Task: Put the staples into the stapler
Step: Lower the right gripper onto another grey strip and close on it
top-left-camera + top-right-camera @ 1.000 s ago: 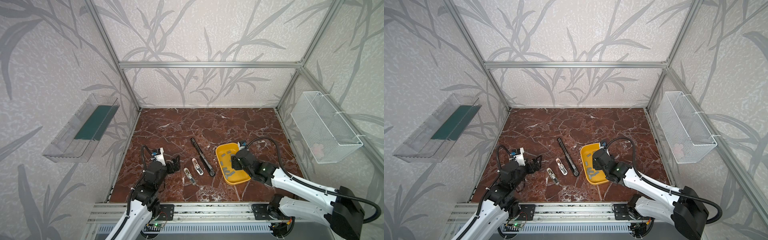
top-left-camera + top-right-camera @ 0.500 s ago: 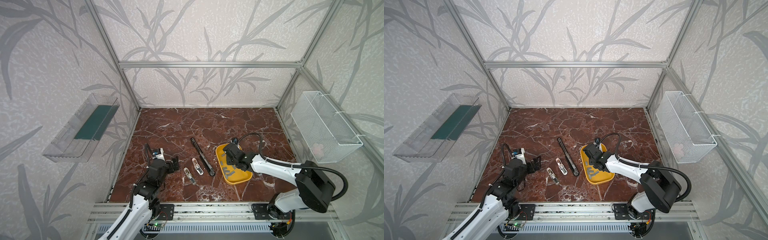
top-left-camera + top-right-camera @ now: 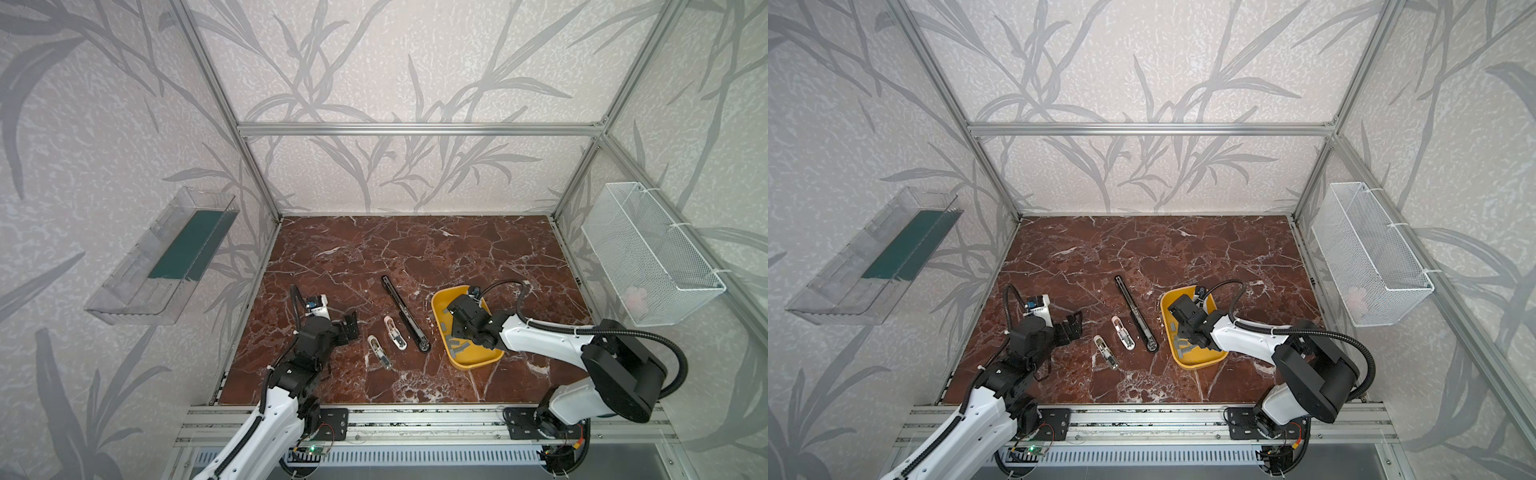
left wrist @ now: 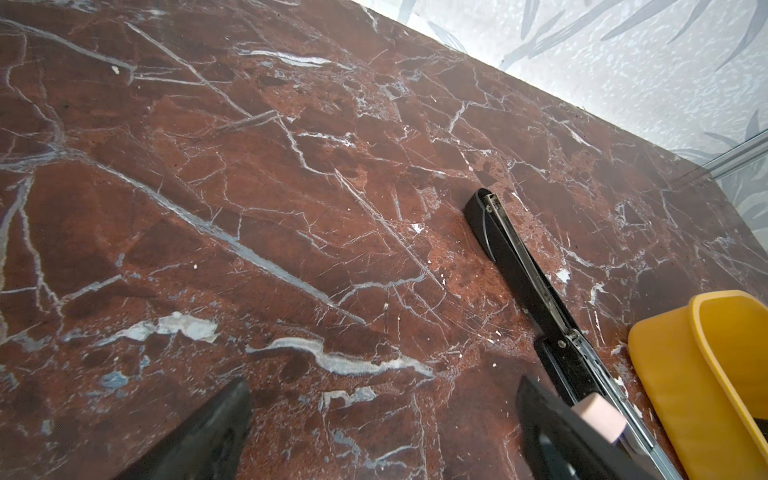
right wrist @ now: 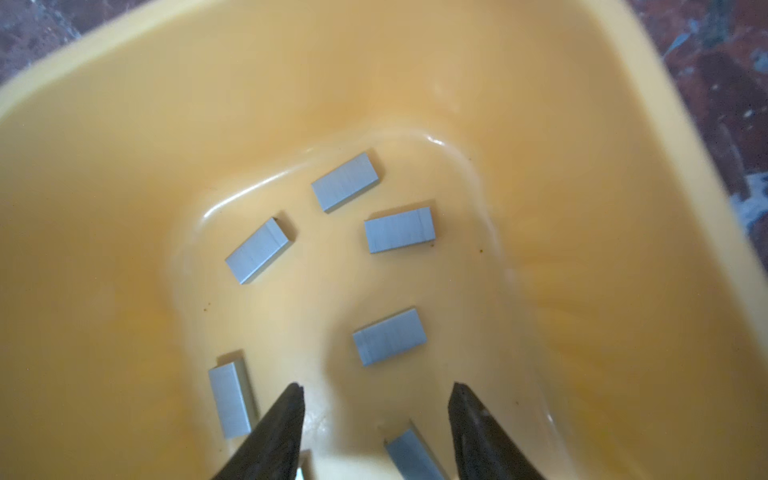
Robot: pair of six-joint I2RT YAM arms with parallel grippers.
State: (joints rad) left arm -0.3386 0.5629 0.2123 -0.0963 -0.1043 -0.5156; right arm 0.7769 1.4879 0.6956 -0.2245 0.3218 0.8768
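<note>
Red-brown marble with white veins makes up the table (image 3: pixel 415 249), the biggest thing before me. On the wall to my left hangs a clear plastic bin (image 3: pixel 166 257) with a dark green sheet in it. On the wall to my right hangs a white wire basket (image 3: pixel 648 257). Both are well apart from where I work.

On the near right part of the table lies a yellow tray (image 3: pixel 478 362). Just to its left a long black stapler (image 3: pixel 405 313) lies swung open flat, running slantwise from far to near. Its metal channel faces up in the left wrist view.

My right hand (image 5: pixel 376 386) reaches down into the tray. Its two fingers stand apart with a plain gap between them, gripping nothing that I can see. My left hand (image 3: pixel 350 328) is low over the near left part of the table, fingers spread wide and empty, pointing toward the staplers.

Between my left hand and the black stapler lie two small staplers (image 3: pixel 394 332), pale pink and white, side by side, with grey metal showing along them.

The staples (image 5: pixel 390 336) lie in the yellow tray as short flat grey strips scattered on its floor. I count six plainly in the right wrist view. One of them lies between my right fingers, close to one of them, and I cannot tell whether it touches.
</note>
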